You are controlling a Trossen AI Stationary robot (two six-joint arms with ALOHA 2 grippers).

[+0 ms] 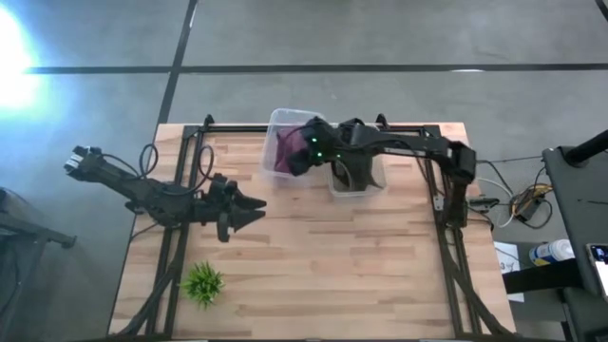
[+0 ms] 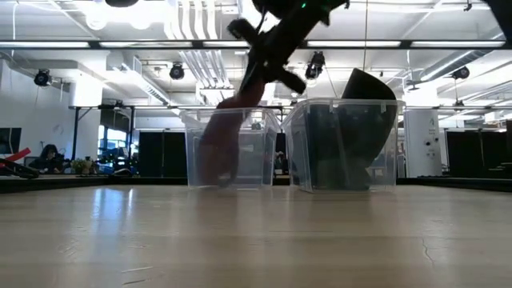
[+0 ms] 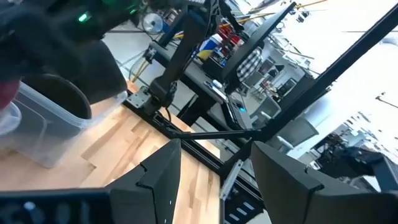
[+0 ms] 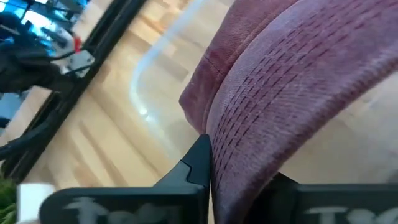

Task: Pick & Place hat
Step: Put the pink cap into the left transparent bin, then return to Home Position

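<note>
A maroon hat [image 1: 282, 152] hangs in my right gripper [image 1: 306, 144] over the left clear bin [image 1: 276, 118]. In the low view the hat [image 2: 224, 140] shows inside that bin [image 2: 264, 160], below the gripper [image 2: 268, 60]. The right wrist view is filled by the hat's stitched brim [image 4: 292, 93]. A second clear bin [image 1: 377, 182] beside the first holds a dark hat [image 2: 360, 104]. My left gripper [image 1: 252, 212] waits open over the table's left part, touching nothing; its fingers [image 3: 155, 180] stand apart in the left wrist view. My right gripper [image 4: 239, 186] pinches the maroon hat's stitched brim [image 4: 233, 155] between its two fingers [image 4: 198, 163]. It comes from above, slanting in from the table's right. The hat hangs below the fingers inside the left bin; whether its lower end touches the bin's floor I cannot tell.
The two clear bins stand side by side at the table's far edge. A small green plant [image 1: 202, 283] sits near the table's near left corner. Bare wood [image 1: 351, 266] fills the middle and near right. Black frame rails [image 1: 446, 237] run along both sides.
</note>
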